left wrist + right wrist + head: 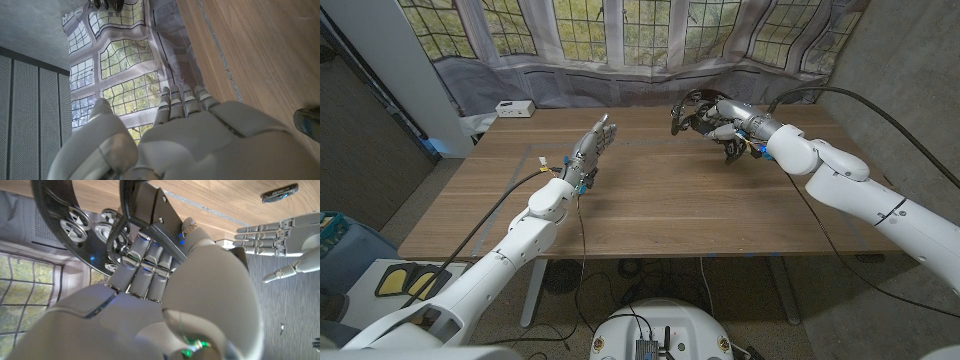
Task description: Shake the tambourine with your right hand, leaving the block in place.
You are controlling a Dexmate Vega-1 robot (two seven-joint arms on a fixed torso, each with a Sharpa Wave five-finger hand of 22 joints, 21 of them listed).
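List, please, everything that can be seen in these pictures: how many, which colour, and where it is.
tambourine: one, black frame with silver jingles, held above the far right part of the table in the right hand
table: one, brown wood, in front of the robot
small box: one, white, on the table's far left corner
backdrop: one, printed with leaded windows and green trees, hanging behind the table
dark flat object: one, black, lying on the table; what it is I cannot tell
left hand: one, grey and white, over the left middle of the table, fingers straight, holding nothing
right hand: one, grey and white, fingers curled around the tambourine's frame
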